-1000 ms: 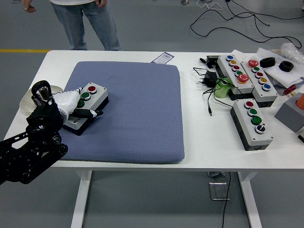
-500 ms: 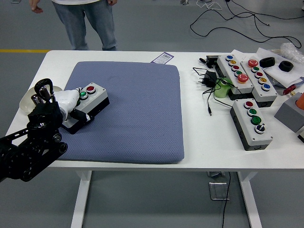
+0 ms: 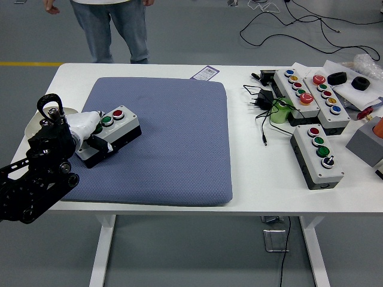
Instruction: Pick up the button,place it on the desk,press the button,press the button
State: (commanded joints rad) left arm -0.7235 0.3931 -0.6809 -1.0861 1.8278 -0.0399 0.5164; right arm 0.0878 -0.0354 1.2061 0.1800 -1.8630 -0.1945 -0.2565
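One button box (image 3: 111, 135), grey on top with a black base and a green and a red button on its lid, sits at the left side of the blue mat (image 3: 173, 137) on the white table (image 3: 251, 179), and the left hand (image 3: 84, 134) is clamped on its near-left end, white fingers wrapped over the top by the green button and a dark finger along its near side. The black arm comes in from the lower left corner. Compared with a second ago, the box has swung so that its far end points more toward the mat's middle and it looks slightly raised at that end, and the hand has shifted a little to the left; the dark fingertip that stuck out to the right then is now tucked against the box. At the table's far side a person in jeans (image 3: 114, 27) stands, hands hanging and touching nothing. Three more button boxes (image 3: 317, 155) and cables (image 3: 263, 113) lie at the right, well apart.
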